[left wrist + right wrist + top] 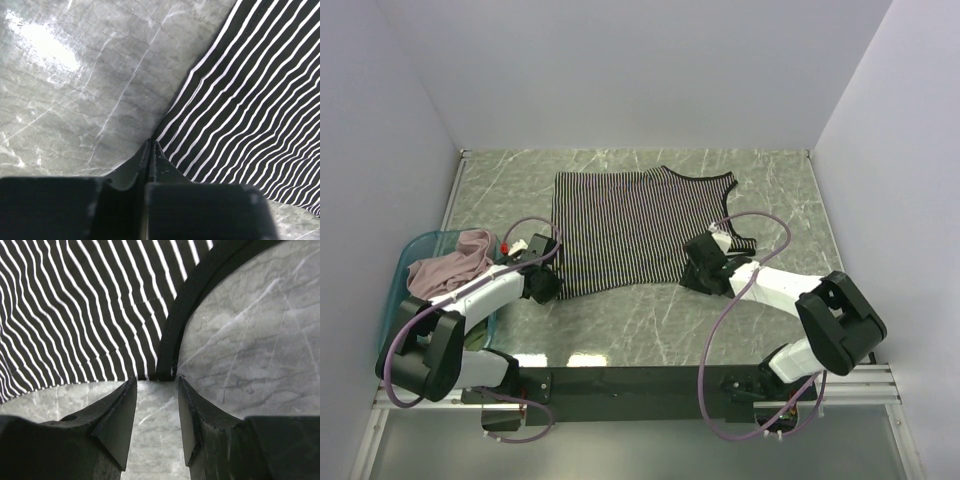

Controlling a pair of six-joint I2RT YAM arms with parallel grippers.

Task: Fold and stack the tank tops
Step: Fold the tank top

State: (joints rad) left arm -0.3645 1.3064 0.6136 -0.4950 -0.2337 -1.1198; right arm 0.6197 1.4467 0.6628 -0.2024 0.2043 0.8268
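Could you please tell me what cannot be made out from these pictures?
Left wrist view: the left fingers are shut at a corner of the striped tank top; whether cloth is pinched is hidden between them.
Top view: the left arm covers part of the teal tub; the pink top inside is bunched, shape unreadable.
Right wrist view: the frame edges cut off most of the top.

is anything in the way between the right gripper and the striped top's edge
Nothing visible. The right gripper is open right at the striped top, at its dark-trimmed edge, with only bare table around the fingers.
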